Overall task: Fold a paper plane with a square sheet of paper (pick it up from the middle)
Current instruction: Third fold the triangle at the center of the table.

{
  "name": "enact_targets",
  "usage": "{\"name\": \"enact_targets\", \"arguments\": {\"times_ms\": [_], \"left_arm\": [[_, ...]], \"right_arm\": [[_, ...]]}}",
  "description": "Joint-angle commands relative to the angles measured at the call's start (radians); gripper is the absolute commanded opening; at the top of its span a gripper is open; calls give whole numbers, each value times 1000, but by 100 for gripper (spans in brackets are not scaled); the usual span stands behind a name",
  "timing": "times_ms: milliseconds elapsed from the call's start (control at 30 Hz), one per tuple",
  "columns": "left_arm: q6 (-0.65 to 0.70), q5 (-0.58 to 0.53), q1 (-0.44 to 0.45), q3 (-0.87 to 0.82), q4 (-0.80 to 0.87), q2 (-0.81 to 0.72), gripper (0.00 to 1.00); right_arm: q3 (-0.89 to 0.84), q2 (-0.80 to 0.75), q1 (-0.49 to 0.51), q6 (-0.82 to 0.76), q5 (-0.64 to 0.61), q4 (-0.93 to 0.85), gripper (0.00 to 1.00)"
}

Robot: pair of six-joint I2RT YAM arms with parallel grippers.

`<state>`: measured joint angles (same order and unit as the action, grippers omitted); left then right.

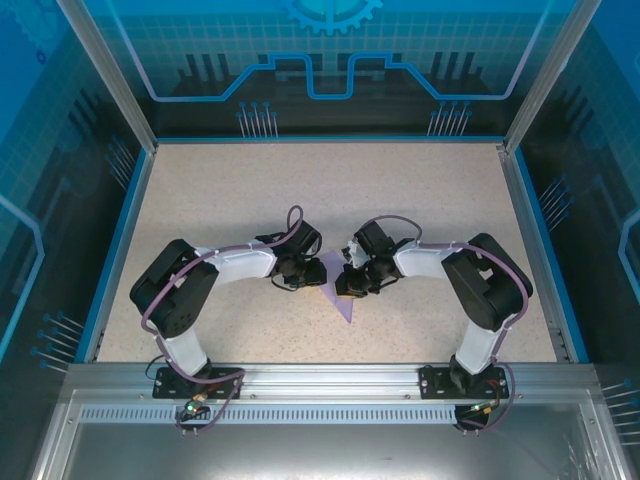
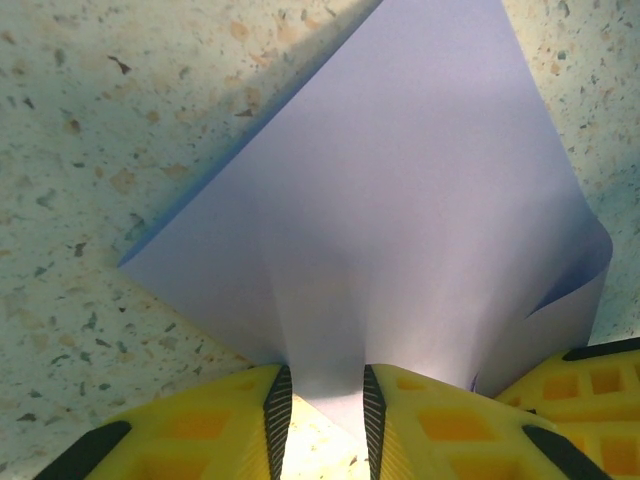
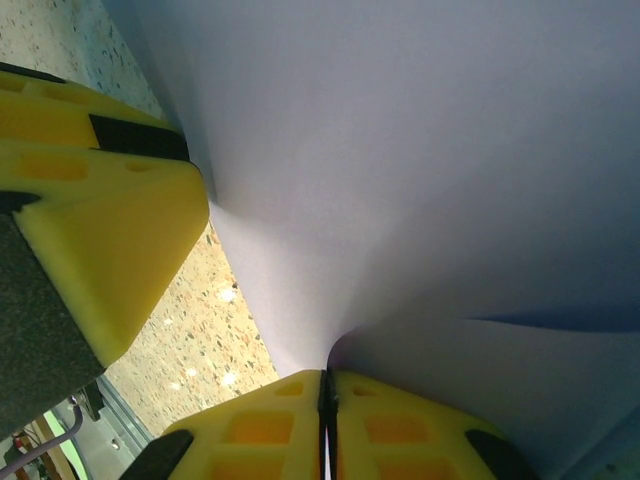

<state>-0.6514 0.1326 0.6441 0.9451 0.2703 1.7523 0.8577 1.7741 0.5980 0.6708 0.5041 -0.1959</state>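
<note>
- Folding looks to be under way in the middle of the surface. The square sheet of paper lies between the two arms, with one sharp point aimed back toward their bases.
- The right hand has its fingers pressed tight together, pinching the lavender sheet where it curls over. The paper rises away from that nip in a broad, smooth sweep.
- The left hand stands with its fingers a little apart. A tapering corner of the sheet runs into the gap, and speckled surface shows under it. I would not call that a clamp, and I cannot tell whether the pads brush the paper.
- Seen from the left wrist, the far right side of the sheet rolls up and over in a soft bend, not a pressed crease. It sits just beside the other hand's yellow finger.
- My reading is that this is one of the flap folds: the flap is lifted and partly turned over, but not yet laid flat.
- The next move calls for the left hand to steady its corner while the right carries the pinched edge across to meet the rest of the sheet. The bend then needs pressing into a crease.
- Paper this thin will likely slide or buckle if it is pulled hard, so the move should be slow and low.
</note>
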Motion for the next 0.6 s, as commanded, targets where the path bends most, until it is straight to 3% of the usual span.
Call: {"name": "enact_targets", "arguments": {"times_ms": [0, 133, 367, 567], "left_arm": [[16, 38, -1, -19, -5, 35, 29], [16, 42, -1, -17, -7, 37, 30], [16, 47, -1, -14, -6, 35, 30], [16, 30, -2, -12, 24, -19, 31]], "right_arm": [[16, 19, 17, 3, -16, -1, 13], [17, 19, 17, -1, -16, -4, 19], [13, 20, 17, -2, -16, -2, 39], [10, 19, 17, -3, -15, -4, 42]]}}
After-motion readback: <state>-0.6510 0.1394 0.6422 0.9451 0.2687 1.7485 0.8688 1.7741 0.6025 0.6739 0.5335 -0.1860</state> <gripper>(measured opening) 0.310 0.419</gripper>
